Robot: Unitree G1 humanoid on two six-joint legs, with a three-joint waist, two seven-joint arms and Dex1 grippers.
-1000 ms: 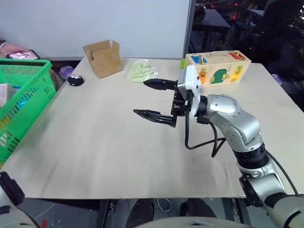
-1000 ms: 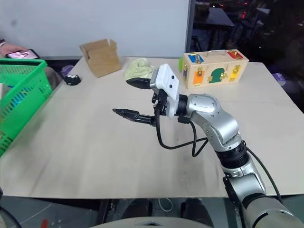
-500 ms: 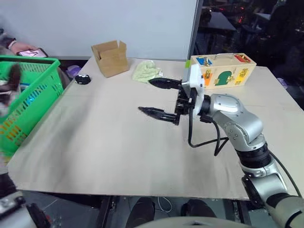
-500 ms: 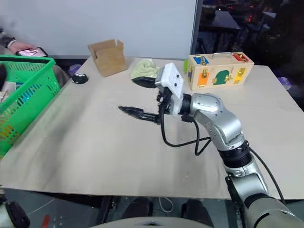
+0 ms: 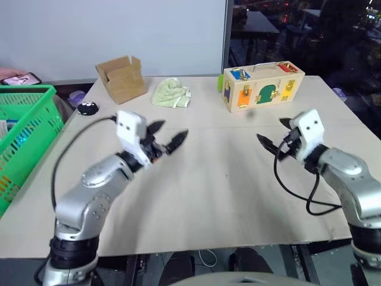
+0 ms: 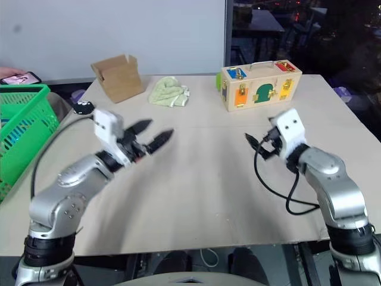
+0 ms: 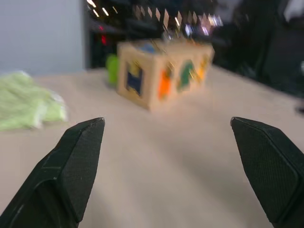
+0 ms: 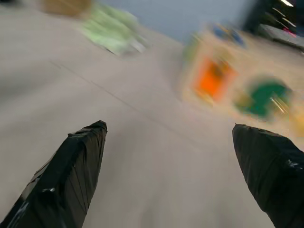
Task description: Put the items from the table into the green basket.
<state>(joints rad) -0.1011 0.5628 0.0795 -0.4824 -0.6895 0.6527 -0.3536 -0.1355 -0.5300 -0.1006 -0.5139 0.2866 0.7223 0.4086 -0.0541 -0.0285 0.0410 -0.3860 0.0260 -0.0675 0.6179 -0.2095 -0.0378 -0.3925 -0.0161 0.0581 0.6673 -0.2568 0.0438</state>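
left gripper: fingers spread wide, nothing between them
right gripper: same, gaping and empty
green basket: way off past the left fingers; items look already inside, stiff light plastic, grab by the rim

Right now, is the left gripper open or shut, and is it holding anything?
Open and empty: the left gripper has its two black fingers spread wide over the table, nothing between them.

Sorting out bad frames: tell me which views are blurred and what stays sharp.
Right wrist view: heavy motion smear over the wooden box and cloth. Left wrist view: box and cloth soft, black fingers crisp. Left eye view: table, cardboard box and basket sharp; dark beyond the window.
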